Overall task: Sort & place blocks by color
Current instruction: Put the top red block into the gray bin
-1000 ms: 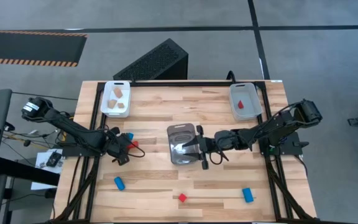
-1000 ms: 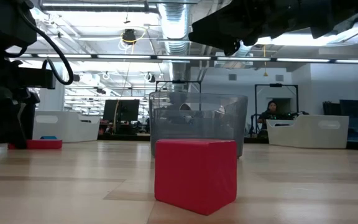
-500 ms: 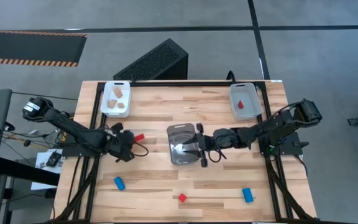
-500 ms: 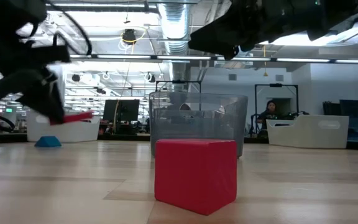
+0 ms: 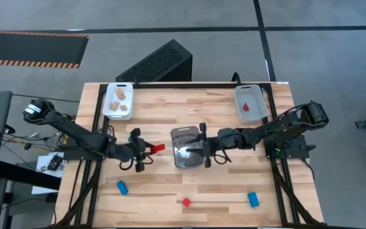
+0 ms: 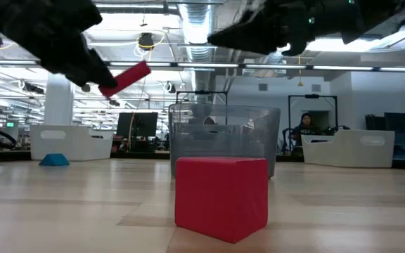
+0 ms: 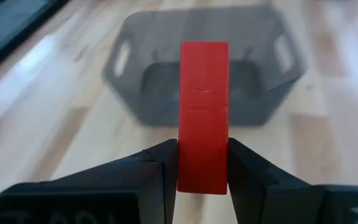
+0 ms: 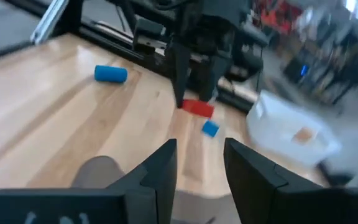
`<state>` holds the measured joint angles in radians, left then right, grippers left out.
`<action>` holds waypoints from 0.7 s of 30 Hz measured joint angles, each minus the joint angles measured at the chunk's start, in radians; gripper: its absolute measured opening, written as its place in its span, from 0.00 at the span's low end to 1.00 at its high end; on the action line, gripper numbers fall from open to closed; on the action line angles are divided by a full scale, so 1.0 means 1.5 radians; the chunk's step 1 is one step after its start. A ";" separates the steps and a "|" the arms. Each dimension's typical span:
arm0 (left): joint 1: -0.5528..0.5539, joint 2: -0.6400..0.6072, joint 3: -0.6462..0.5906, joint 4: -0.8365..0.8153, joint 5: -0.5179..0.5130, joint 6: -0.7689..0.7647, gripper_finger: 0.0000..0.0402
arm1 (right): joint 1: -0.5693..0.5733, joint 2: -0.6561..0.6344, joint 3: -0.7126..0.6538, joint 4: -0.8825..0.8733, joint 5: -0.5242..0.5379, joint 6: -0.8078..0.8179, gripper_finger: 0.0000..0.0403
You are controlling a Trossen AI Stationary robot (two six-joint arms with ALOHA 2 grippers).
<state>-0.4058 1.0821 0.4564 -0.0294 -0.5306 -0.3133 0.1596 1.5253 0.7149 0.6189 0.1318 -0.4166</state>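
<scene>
Since a second ago, the left gripper (image 5: pixel 146 151) is carrying a flat red block (image 5: pixel 158 148) away from the left side of the desk (image 5: pixel 221 197) toward the middle, and it is now lifted clear of the wood. Its fingers are pressing on the two broad faces of the block, which sticks out forward beyond the tips, probably so it can drop freely when released. It is hanging just beside the left wall of the grey tray (image 5: pixel 184 137) in the middle of the desk.

On the other side of that tray, the right gripper (image 5: pixel 203 152) is reaching over the tray's right rim. Its fingers are standing apart with nothing between them; it seems to be waiting to take the red block, since the white tray with a red piece (image 5: pixel 250 107) is sitting at the far right corner, on its side.

Other blocks are lying loose: a red cube (image 5: pixel 186 202) near the middle of the near edge, a blue one (image 5: pixel 253 199) toward the near right corner, a blue one (image 5: pixel 121 187) toward the near left corner, and a small blue one (image 5: pixel 134 133) just beside the left arm. Three wooden blocks are already lying in the white tray (image 5: pixel 111 109) at the far left corner.
</scene>
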 joint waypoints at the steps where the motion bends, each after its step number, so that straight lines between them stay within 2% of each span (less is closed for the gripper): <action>1: 0.005 0.000 0.000 0.017 0.018 0.004 0.22 | 0.004 0.000 0.006 0.000 0.000 -0.044 0.38; 4: 0.028 0.000 0.000 0.050 0.088 -0.011 0.20 | 0.023 0.000 0.027 -0.012 0.000 -0.199 0.38; 8: 0.088 0.000 0.000 0.103 0.239 -0.028 0.20 | 0.043 0.000 0.075 -0.096 0.000 -0.372 0.39; 12: 0.145 0.000 0.015 0.136 0.336 -0.031 0.21 | 0.040 0.000 0.124 -0.174 0.001 -0.379 0.41; 16: 0.183 -0.001 0.034 0.133 0.410 -0.013 0.21 | 0.042 0.000 0.145 -0.190 0.000 -0.380 0.44; 21: 0.201 -0.001 0.043 0.134 0.462 0.005 0.21 | 0.040 0.000 0.151 -0.200 -0.001 -0.361 0.51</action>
<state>-0.1044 1.0809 0.5205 0.1718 0.1624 -0.3062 0.2193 1.5253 0.9409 0.3193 0.1310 -0.9588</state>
